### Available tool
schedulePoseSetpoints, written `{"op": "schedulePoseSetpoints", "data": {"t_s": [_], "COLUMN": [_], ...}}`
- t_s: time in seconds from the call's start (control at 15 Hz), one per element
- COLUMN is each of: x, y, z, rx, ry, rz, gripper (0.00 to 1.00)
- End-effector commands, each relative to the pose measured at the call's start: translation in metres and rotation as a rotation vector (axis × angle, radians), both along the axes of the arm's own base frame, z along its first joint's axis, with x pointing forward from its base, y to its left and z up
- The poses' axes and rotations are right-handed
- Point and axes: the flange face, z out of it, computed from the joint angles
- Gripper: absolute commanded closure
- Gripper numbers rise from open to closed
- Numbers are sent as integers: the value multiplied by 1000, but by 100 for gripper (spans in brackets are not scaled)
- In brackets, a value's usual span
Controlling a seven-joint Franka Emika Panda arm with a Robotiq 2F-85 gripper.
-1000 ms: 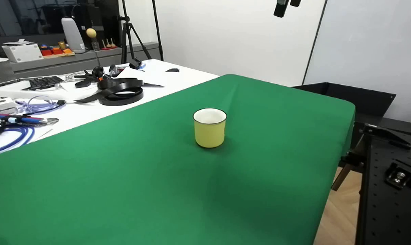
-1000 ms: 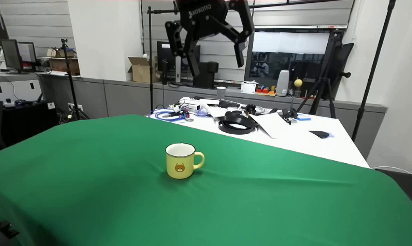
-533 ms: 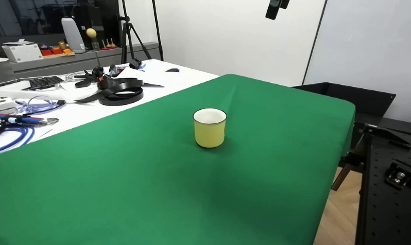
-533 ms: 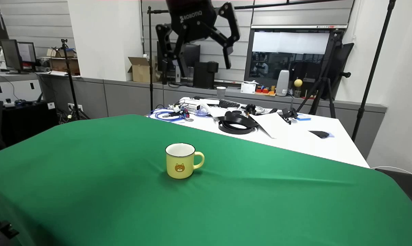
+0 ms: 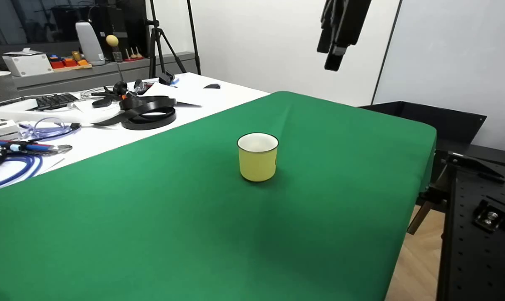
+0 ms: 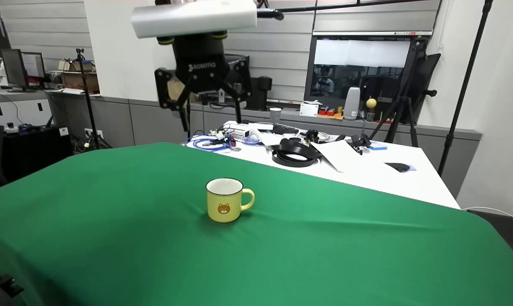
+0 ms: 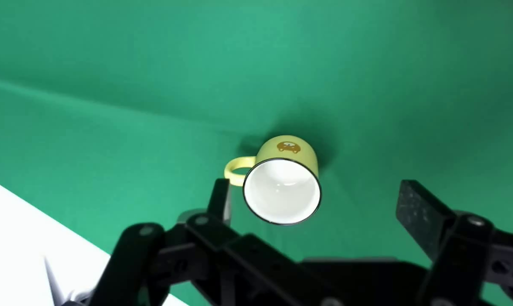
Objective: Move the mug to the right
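The mug is a small pale yellow cup with a white inside, a dark rim, a handle and a brown animal face. It stands upright on the green cloth in both exterior views. It also shows in the wrist view, between the two fingers in the picture and closer to the left one, whose tip overlaps the handle's edge. My gripper is open and empty, high above the cloth and apart from the mug, in both exterior views. In the wrist view the gripper's fingers are wide apart.
A green cloth covers the table round the mug. Beside it a white table holds black tape loops, cables and papers. A black perforated rail stands beyond the cloth's edge.
My gripper has come down and, in an exterior view, moved to the left, so more of the arm shows. The fingers stay open. The mug has not moved.
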Motion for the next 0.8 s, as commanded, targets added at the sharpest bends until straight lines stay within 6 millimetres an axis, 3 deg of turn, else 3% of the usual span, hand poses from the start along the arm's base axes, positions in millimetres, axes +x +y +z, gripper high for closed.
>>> {"op": "schedulePoseSetpoints", "data": {"t_s": [0.0, 0.2, 0.4, 0.73], "x": [-1, 1, 14, 54], "y": [0, 1, 21, 39], "z": [-4, -7, -25, -65], "rx": [-2, -7, -63, -81], "ry": [12, 15, 58, -8], "rz": [16, 49, 190, 264], "gripper": [0, 0, 0, 0]}}
